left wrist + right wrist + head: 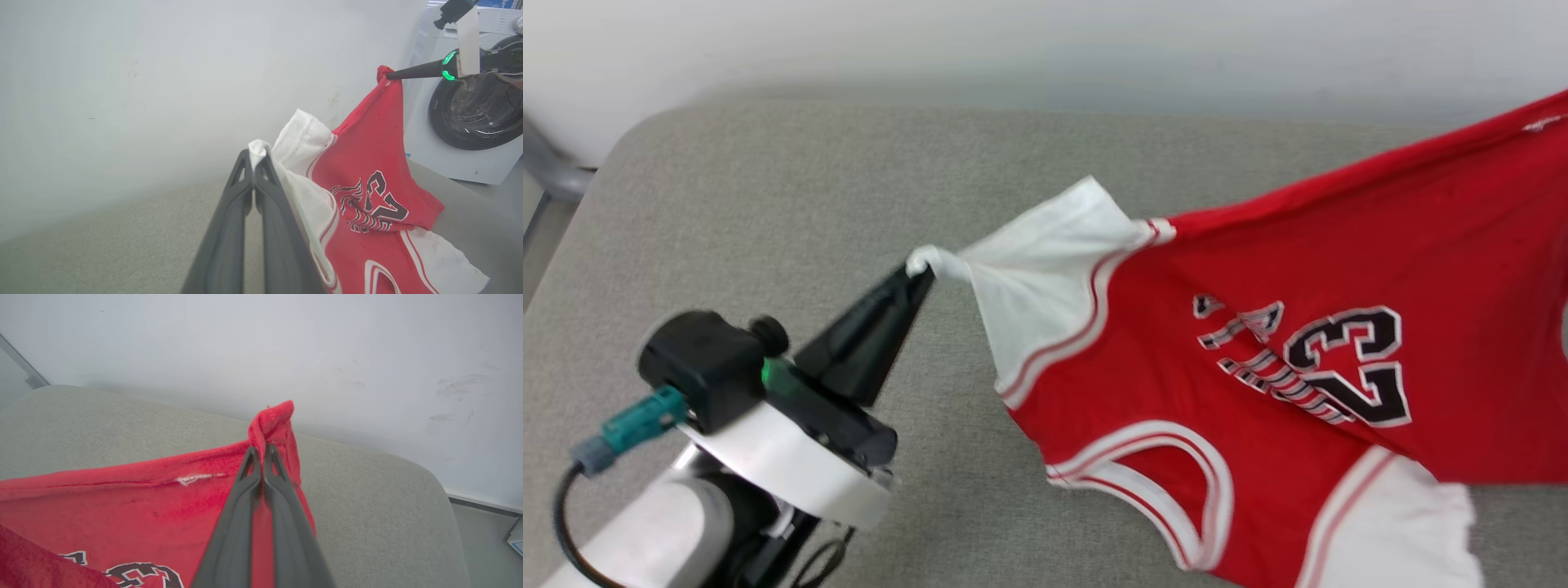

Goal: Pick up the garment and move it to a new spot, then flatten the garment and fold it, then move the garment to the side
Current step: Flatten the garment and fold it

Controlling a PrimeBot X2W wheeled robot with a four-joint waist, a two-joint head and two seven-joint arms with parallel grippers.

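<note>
The garment is a red jersey with white sleeves and a black "23", stretched in the air above a grey padded table. My left gripper is shut on the tip of a white sleeve. In the left wrist view the garment hangs down to the right of my fingers. My right gripper is shut on a bunched red corner of the garment, held at about the same height. The right gripper also shows in the left wrist view, pinching that red corner.
The grey padded table has rounded corners and backs onto a white wall. A white washing machine with a dark round door stands beyond the table's end. A grey metal bar shows at the far left.
</note>
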